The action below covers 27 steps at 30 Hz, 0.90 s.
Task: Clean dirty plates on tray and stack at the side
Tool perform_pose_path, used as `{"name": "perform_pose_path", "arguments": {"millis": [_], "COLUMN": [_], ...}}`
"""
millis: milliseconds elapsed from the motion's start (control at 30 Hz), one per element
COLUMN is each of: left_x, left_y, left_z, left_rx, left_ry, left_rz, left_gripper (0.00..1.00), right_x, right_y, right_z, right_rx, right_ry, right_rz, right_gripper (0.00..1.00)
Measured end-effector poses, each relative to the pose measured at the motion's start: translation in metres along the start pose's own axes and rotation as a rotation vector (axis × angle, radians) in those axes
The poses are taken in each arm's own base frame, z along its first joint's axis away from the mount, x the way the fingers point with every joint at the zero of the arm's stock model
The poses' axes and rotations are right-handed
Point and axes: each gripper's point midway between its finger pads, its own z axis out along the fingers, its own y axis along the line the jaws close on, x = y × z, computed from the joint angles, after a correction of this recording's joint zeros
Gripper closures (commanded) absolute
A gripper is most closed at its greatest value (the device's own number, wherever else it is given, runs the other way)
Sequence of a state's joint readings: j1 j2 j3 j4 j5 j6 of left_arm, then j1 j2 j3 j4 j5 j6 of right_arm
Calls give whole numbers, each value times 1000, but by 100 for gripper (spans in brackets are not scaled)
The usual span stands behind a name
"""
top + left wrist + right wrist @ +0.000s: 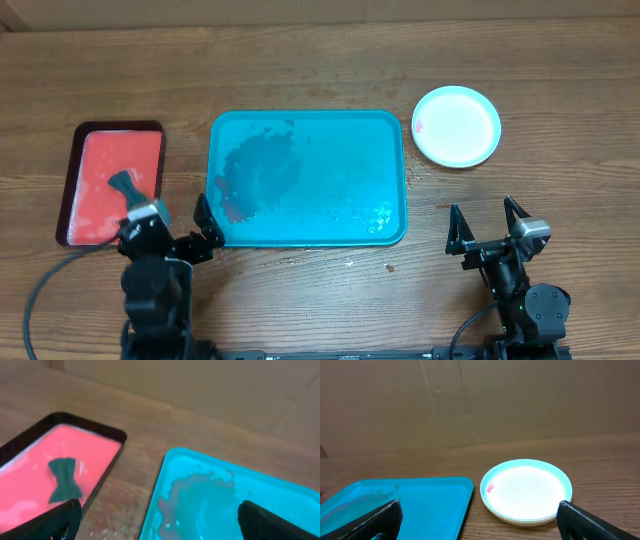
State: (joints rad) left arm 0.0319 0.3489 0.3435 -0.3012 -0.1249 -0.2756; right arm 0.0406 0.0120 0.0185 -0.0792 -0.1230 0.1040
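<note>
The teal tray (350, 190) lies mid-table with no plates on it. A wet, faintly reddish patch (255, 175) covers its left part, also shown in the left wrist view as a wet patch (200, 497). The plates (456, 125) sit stacked on the table to the tray's right. The top plate (527, 491) has a blue-green rim and a small red smear (490, 488) near its left edge. My left gripper (168, 225) stands open at the tray's (260, 490) front-left corner, holding nothing. My right gripper (484, 222) stands open in front of the stack, apart from it.
A smaller red tray (100, 200) with a dark rim lies at the left, with a dark green cloth (64, 480) lying in it. Bare wooden table runs between the two trays and along the front. A cardboard wall (480, 400) stands behind the table.
</note>
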Motion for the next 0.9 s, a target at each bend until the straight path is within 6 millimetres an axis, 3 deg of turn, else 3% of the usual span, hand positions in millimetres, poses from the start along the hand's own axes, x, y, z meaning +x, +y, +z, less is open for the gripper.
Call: {"name": "perform_pose_path", "arguments": {"millis": [133,533,767,900], "left_x": [10,6,13,32], "left_y": [3,2,0,2], "left_z": [1,-1,-1,5], "left_rx": [21,81,94,83], "left_ry": [-74,-293,-291,-214], "left_rz": [-6,-24,30,97], "left_gripper": [0,0,0,0], "right_x": [0,0,0,0], "right_y": [0,0,0,0], "right_z": [0,0,0,0], "right_rx": [0,0,0,0], "right_ry": [0,0,0,0], "right_rz": [0,0,0,0], "right_gripper": [0,0,0,0]}}
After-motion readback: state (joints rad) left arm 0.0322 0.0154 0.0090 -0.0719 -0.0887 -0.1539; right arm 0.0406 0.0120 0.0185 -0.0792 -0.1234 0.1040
